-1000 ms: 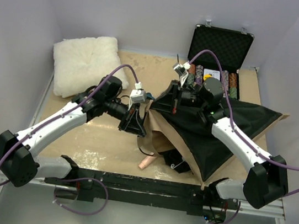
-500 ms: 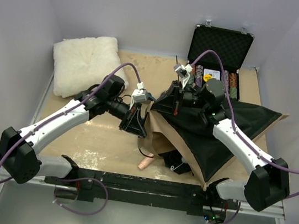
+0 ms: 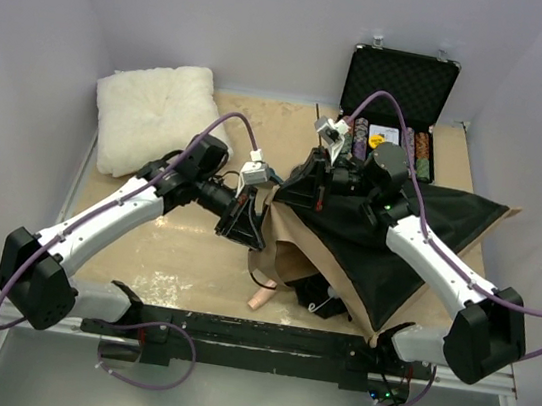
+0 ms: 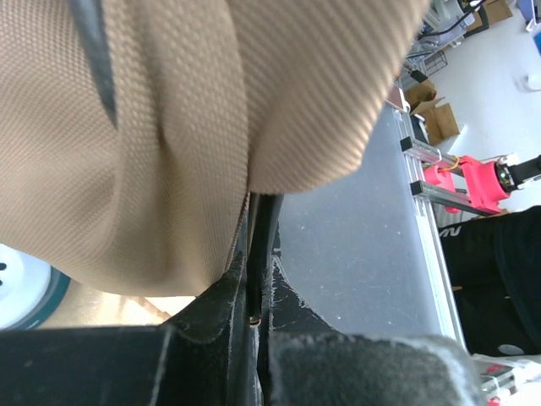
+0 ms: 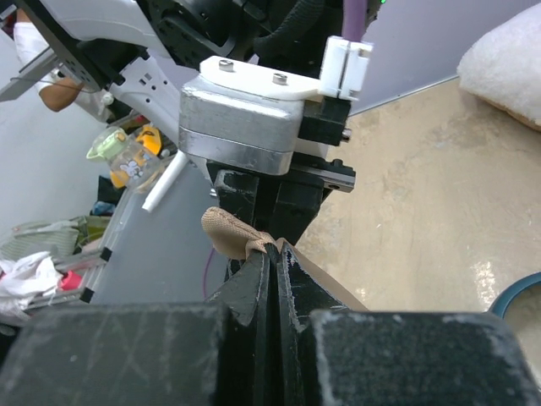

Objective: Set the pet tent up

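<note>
At the right half of the desk (image 3: pixel 192 263), the pet tent (image 3: pixel 456 214) lies collapsed. Its black mesh lining faces up and spreads toward the right edge. Its tan outer fabric (image 3: pixel 291 238) shows along the left side of the heap, near the middle of the desk.

1. Left gripper (image 3: pixel 245 228): positioned at the left border of the tan fabric, near the desk centre. The left wrist view shows its fingers (image 4: pixel 211 313) clenched on a thin dark pole (image 4: pixel 264 228). The pole emerges from under a fold of tan fabric that hangs directly above the jaws.

2. Right gripper (image 3: pixel 293 188): positioned just beyond the left gripper, toward the far edge, at the raised part of the tent. The right wrist view shows its fingers (image 5: pixel 249 292) pressed together, pinching a small bunch of tan fabric at the tips. The two grippers are close together, nearly touching.

3. Other items: a fluffy white pillow (image 3: pixel 151 121) rests in the far left corner. An open black case (image 3: pixel 401 85) stands at the far edge toward the right corner, lid upright, chips in its tray. A small pale pink item (image 3: pixel 260 297) lies near the near edge, beside the tent; what it is cannot be told.
</note>
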Controlling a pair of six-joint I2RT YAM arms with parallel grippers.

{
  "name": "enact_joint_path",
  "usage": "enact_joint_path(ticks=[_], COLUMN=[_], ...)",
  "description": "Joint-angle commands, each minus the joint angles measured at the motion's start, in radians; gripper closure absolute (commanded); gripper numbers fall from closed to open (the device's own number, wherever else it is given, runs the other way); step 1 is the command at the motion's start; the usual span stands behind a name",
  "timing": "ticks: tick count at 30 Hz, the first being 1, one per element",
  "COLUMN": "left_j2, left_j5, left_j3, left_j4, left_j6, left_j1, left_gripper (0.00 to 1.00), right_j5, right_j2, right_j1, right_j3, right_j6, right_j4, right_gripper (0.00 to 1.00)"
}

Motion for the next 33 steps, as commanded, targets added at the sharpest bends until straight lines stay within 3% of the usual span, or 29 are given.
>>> enact_joint_path(ticks=[1,25,32,33], left_j2=[0.058,0.096,0.053,0.045], left_j5=[-0.040,-0.085,-0.122,-0.129], left_j3=[-0.030,0.279,0.317,0.320], left_j4=[-0.273,-0.291,-0.218,-0.201], left_j6=[-0.072,0.003,0.019,0.017], left_j1=[-0.022,-0.007,0.004,0.010], left_gripper=[1.00,1.00,1.00,0.96], right_j5=[0.122,0.103,0.116,0.126], right_j2=[-0.091,-0.092,-0.088,-0.089], right_j1=[0.006,0.057,0.055,0.054], right_j3=[0.092,0.106,0.170,0.192], right_j6=[-0.152,-0.479,-0.462,-0.464], right_j4=[0.093,-0.257,-0.266,-0.266], right_gripper=[1.00,1.00,1.00,1.00])
